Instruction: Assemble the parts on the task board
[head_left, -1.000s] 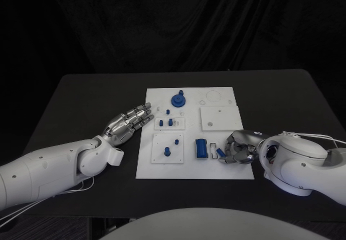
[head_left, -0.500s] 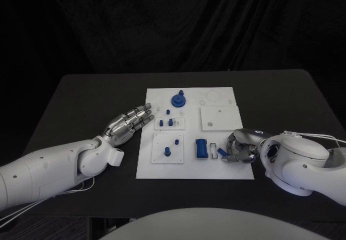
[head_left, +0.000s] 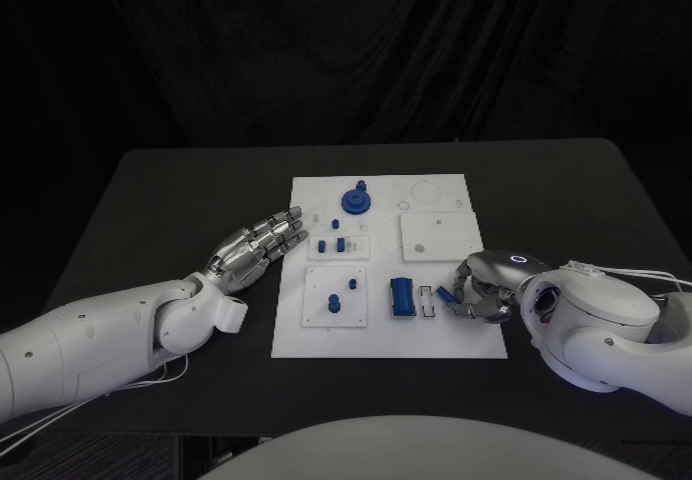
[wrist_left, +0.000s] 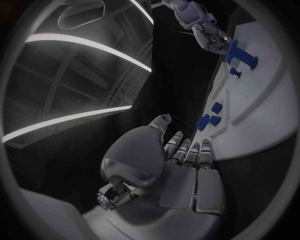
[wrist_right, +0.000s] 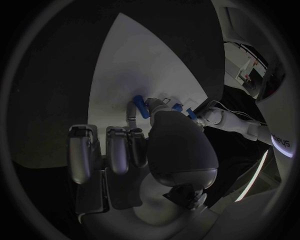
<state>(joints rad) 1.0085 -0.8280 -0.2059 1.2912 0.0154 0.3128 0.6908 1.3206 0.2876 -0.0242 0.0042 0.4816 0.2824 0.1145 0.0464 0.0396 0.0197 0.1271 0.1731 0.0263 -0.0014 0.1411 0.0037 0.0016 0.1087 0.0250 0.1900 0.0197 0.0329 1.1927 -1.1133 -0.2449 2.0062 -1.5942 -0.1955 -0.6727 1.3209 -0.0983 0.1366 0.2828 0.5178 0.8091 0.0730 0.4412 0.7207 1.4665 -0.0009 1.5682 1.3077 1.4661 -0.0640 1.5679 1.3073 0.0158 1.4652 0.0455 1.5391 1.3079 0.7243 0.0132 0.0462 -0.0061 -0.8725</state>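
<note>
The white task board (head_left: 433, 335) lies in the middle of the black table. On it stand a round blue part with a peg (head_left: 356, 202), two small blue pegs (head_left: 330, 244), another peg (head_left: 335, 301) and a blue block (head_left: 402, 297). My right hand (head_left: 485, 290) hovers at the board's right edge with its fingers curled, and it pinches a small blue part (wrist_right: 140, 107) between thumb and finger. That part (head_left: 456, 298) sits just right of the block and a white slot (head_left: 427, 300). My left hand (head_left: 261, 245) hovers open with fingers close together beside the board's left edge (wrist_left: 250, 105), holding nothing.
A raised white square plate stands on the board's right half. Bare black table (head_left: 173, 200) surrounds the board on all sides. In the left wrist view the block (wrist_left: 241, 53) and pegs (wrist_left: 211, 118) show on the board, with my right hand (wrist_left: 211, 36) beyond.
My right hand has turned a little and drawn the small blue part slightly toward the far side. The left hand and the other parts have not moved.
</note>
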